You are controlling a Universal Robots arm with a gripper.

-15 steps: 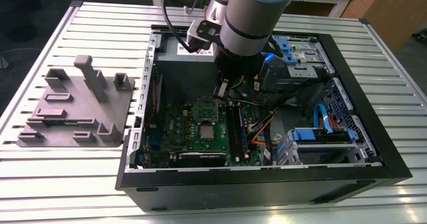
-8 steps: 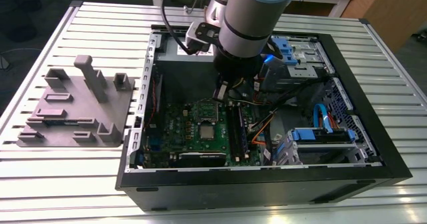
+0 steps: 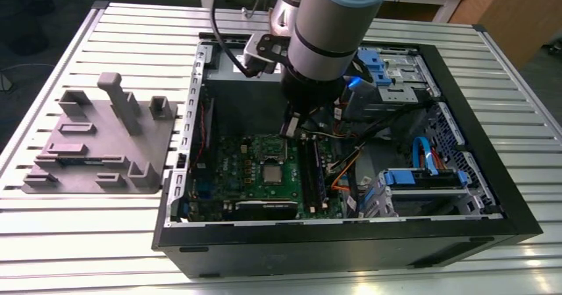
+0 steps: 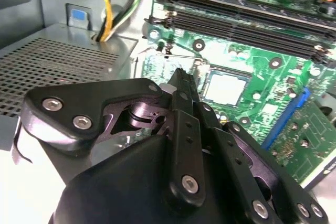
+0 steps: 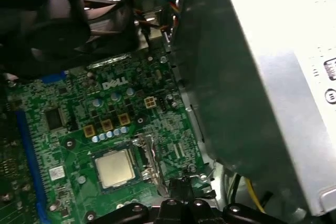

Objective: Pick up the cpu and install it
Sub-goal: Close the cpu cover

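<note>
The cpu (image 3: pixel 274 173) lies flat in its socket on the green motherboard (image 3: pixel 237 160) inside the open computer case. Its silver top also shows in both wrist views (image 4: pixel 226 87) (image 5: pixel 114 168). The socket's metal lever (image 5: pixel 149 156) stands beside the chip. My gripper (image 3: pixel 290 127) hangs above the board, a little to the side of the socket toward the power supply. Its black fingers (image 4: pixel 181 85) meet at their tips with nothing between them, and the fingertips (image 5: pixel 181 184) sit apart from the cpu.
A grey fixture plate (image 3: pixel 97 143) lies on the slatted table at the exterior view's left. The grey power supply box (image 5: pixel 273 77) and its mesh face (image 4: pixel 52 61) stand close to the gripper. A fan (image 5: pixel 63 30), memory slots (image 4: pixel 236 14), cables (image 4: pixel 107 9) and blue drive cages (image 3: pixel 422 180) crowd the case.
</note>
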